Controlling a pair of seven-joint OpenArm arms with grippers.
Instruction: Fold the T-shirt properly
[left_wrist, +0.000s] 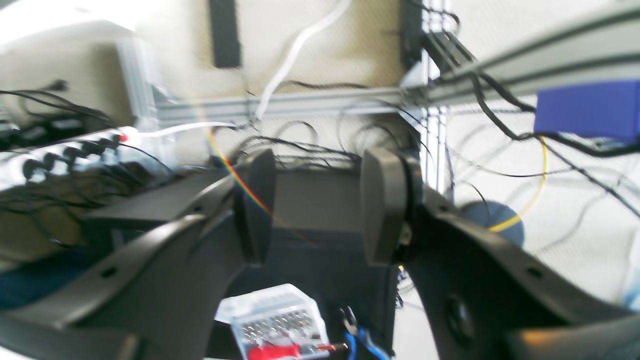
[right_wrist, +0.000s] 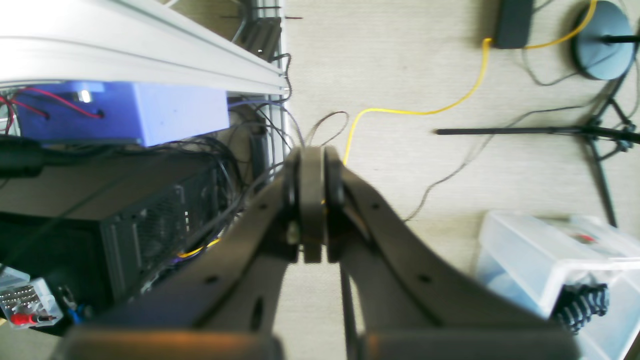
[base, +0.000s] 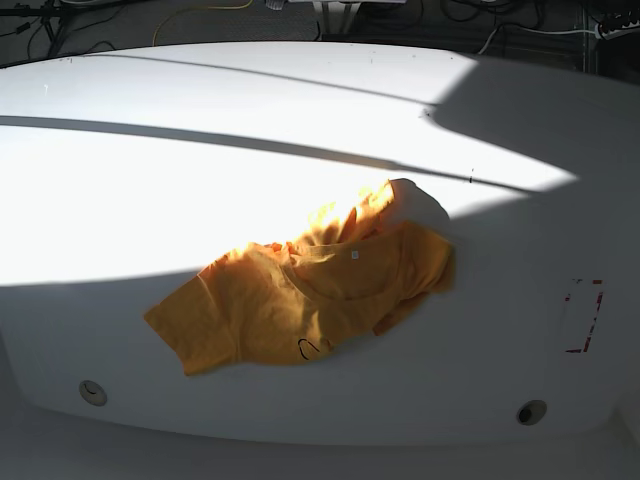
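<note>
The T-shirt (base: 300, 305) lies crumpled on the white worktop (base: 120, 190), about in the middle in the base view, half in a band of sunlight and half in shade. Neither of my arms shows in that view; both wrist cameras look out at cables, floor and aluminium framing, so I judge both are held away from the cloth. My left pincer (left_wrist: 317, 205) stands partly open with a clear gap between its pads and nothing in it. My right pincer (right_wrist: 313, 200) is closed, pads pressed together on nothing. No fold is begun, as far as I can judge. The shirt looks like light, limp cotton: it should drape and bunch, slide fairly easily on the smooth worktop, and keep no shape unless I hold it taut between two points. One part is flung up toward the far side with a paler patch at the top (base: 415, 205), probably cloth in strong light, and the small white tag (base: 354, 256) sits near the middle of the heap, so the neck is likely there. The black line drawing (base: 313, 348) shows near the front edge. I would pinch a single layer at the outer corners, one at the near left end (base: 165, 325) and one at the right edge (base: 445, 265), then pull them apart to flatten it first. Grabbing the thick middle would catch several layers.
</note>
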